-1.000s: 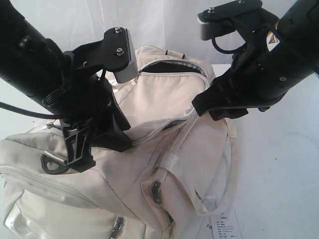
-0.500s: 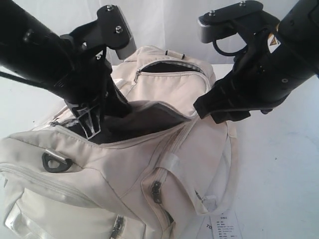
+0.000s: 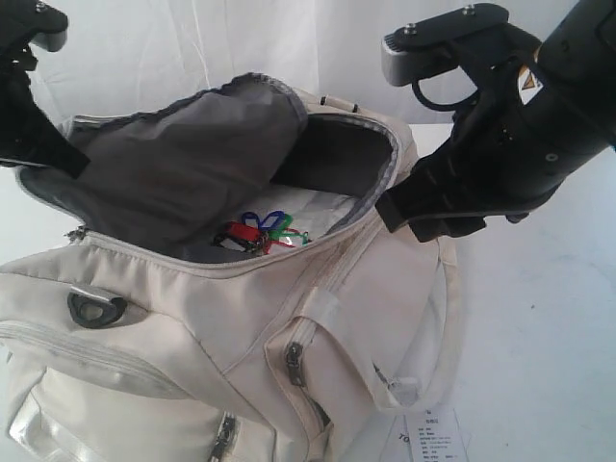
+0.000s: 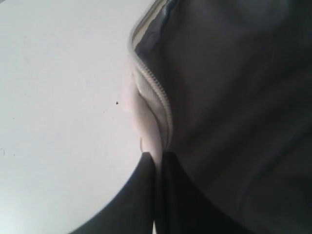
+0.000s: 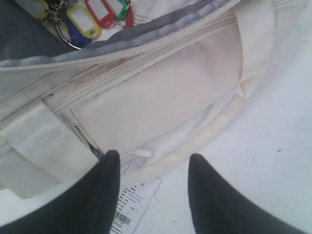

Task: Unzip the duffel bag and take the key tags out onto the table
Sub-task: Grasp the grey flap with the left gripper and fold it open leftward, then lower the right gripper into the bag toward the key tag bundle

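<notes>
The left pincer is clamping together on the zip edge of the top flap of the duffel bag. It is holding this flap up and away, so the dark grey lining is facing the opening. I judge it is doing this to make the main compartment wide open. Below this pincer, toward the middle of the bag, the key tags are lying inside on something pale. They are showing red, blue, green and yellow, and are not yet on the surface. The black D-ring is hanging on the outer wall of the bag, under the raised flap.

The right pincer is hovering with its fingers apart and nothing between them. It is just outside the right side of the bag, above the webbing strap and the white paper label. The tags are lying beyond its tips, over the grey rim of the opening. It seems to be free for reaching in. The rim is standing in its way, and the flap could be dropping over the tags if the left pincer is loosening.
</notes>
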Controlling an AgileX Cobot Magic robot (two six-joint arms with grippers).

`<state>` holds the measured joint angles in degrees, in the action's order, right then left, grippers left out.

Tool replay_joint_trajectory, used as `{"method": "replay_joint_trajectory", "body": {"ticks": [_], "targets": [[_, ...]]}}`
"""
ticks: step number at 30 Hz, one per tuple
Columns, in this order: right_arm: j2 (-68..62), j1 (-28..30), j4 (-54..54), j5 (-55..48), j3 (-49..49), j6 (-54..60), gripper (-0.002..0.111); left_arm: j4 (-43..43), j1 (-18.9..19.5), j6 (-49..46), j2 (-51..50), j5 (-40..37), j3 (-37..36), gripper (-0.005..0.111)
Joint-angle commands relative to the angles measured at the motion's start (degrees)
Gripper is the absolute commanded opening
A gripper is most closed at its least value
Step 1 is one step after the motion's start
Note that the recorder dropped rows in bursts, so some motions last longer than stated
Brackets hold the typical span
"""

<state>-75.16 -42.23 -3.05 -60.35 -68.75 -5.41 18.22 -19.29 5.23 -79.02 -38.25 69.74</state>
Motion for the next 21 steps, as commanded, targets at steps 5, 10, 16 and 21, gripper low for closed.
{"method": "replay_joint_trajectory", "body": {"ticks": [5,10,16,21], "targets": [[0.2,0.0,-0.2,0.6,0.3,-0.4,0.042,1.6,3.2,-1.1,0.3,-5.3,0.0,0.0],[0.2,0.0,-0.2,0.6,0.3,-0.4,0.042,1.3,3.2,-1.1,0.3,-7.4,0.0,0.02],[0.2,0.0,-0.2,0.4,0.3,-0.4,0.042,2.4,3.2,-1.1,0.3,-12.1,0.0,0.052],[0.2,0.0,-0.2,0.5,1.9,-0.4,0.042,6.2,3.2,-1.1,0.3,-18.8,0.0,0.055]]}}
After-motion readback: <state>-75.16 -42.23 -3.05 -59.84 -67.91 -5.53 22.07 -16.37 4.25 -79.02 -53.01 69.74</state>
